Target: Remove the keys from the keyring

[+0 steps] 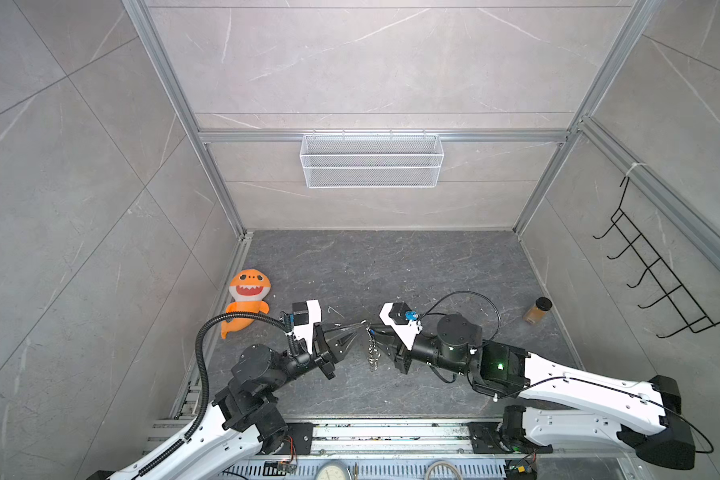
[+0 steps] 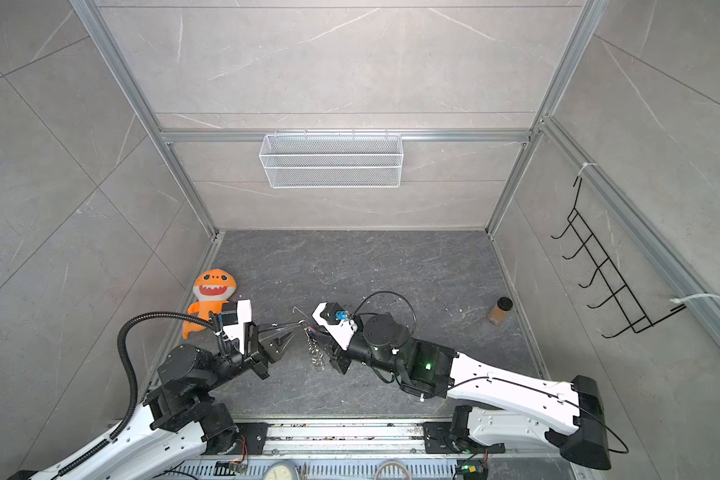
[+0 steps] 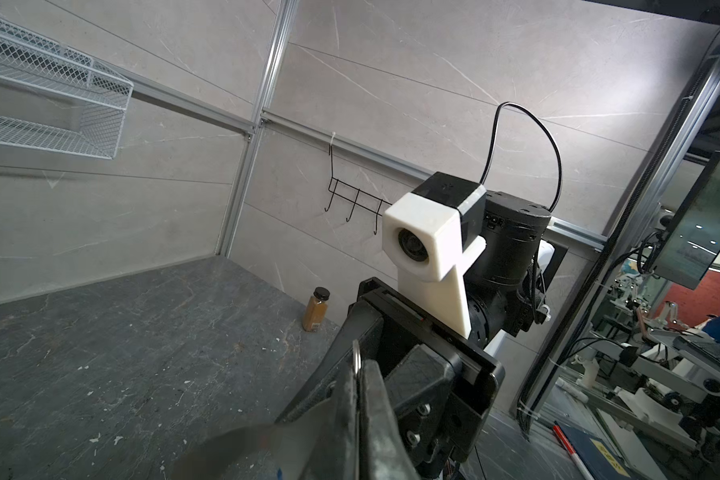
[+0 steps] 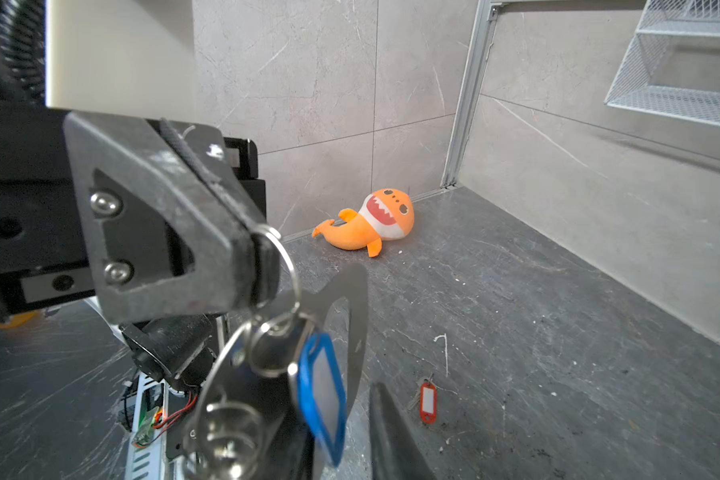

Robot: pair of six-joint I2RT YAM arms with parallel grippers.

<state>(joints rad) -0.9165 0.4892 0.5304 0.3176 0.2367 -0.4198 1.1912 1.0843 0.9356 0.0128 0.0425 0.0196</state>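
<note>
My left gripper (image 1: 360, 325) (image 3: 358, 365) is shut on one silvery ring (image 3: 356, 357) of the keyring and holds it above the floor. In both top views the chain of rings (image 1: 373, 351) (image 2: 316, 353) hangs from it. In the right wrist view the grey loop strap (image 4: 358, 316) and the blue-tagged key (image 4: 323, 395) dangle below the held ring (image 4: 285, 259). My right gripper (image 1: 374, 332) (image 4: 339, 401) has the blue tag between its jaws, with a gap still showing beside one finger (image 4: 391, 432). The red-tagged key (image 4: 427, 402) lies loose on the floor.
An orange shark plush (image 1: 248, 301) lies by the left wall. A brown spice bottle (image 1: 537, 309) stands near the right wall. A white mesh basket (image 1: 371, 160) hangs on the back wall and a black hook rack (image 1: 657, 266) on the right wall.
</note>
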